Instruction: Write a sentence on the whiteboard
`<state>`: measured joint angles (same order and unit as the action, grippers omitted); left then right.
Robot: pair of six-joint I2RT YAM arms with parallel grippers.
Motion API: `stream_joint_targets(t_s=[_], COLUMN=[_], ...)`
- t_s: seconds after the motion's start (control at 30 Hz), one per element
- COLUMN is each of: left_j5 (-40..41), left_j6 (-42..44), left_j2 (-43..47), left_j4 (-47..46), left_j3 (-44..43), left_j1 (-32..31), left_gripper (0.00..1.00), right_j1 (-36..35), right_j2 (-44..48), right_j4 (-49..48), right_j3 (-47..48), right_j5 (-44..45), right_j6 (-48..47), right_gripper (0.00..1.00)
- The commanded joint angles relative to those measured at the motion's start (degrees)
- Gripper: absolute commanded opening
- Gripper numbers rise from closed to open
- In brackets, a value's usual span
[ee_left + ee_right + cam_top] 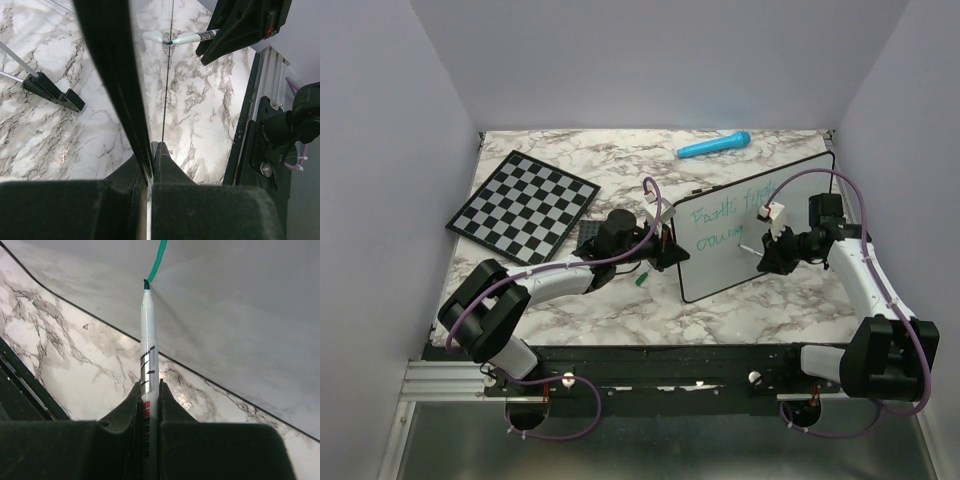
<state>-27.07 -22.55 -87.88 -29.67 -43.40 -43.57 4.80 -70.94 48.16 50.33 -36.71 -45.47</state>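
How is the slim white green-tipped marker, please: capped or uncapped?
Uncapped: the slim white marker has its bare green tip on the black-framed whiteboard, ending a green stroke.

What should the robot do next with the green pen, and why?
Probably slide the marker tip a little further along the whiteboard to carry on the second line. The right gripper is shut on the marker, its tip touches the board at the end of a green stroke, the sentence looks unfinished, and the left gripper clamps the board's edge.
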Motion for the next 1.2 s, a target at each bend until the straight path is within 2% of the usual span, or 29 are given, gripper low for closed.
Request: stream_joint_targets(t_s=[0.0, 0.33, 0.53, 0.83, 1.17], left_j5=[-1.1, -1.2, -0.9, -1.1, -1.1], left_j6=[5.0, 5.0, 5.1, 5.1, 5.1], left_j2=[-2.2, -2.2, -1.8, -1.9, -1.8], left_j4=[6.6, 6.6, 6.8, 6.4, 6.4], left_j3=[0.3, 0.4, 0.8, 1.2, 1.5], left_j1=[-0.7, -0.7, -0.7, -0.7, -0.7], left_gripper=[0.00, 0.00, 0.00, 0.00, 0.00], right_j1=[-0.8, -1.5, -0.8, 1.3, 2.2], right_j2=[-0.9, 0.4, 0.8, 5.6, 1.8], right_j4=[-0.8, -2.4, -3.6, -1.6, -2.0], right_j3=[2.1, 3.7, 4.6, 4.3, 6.8], right_j5=[-1.4, -2.3, 1.0, -0.7, 0.0], right_j6=[0.5, 3.4, 5.3, 3.5, 3.9], right_gripper=[0.01, 0.01, 0.00, 0.01, 0.01])
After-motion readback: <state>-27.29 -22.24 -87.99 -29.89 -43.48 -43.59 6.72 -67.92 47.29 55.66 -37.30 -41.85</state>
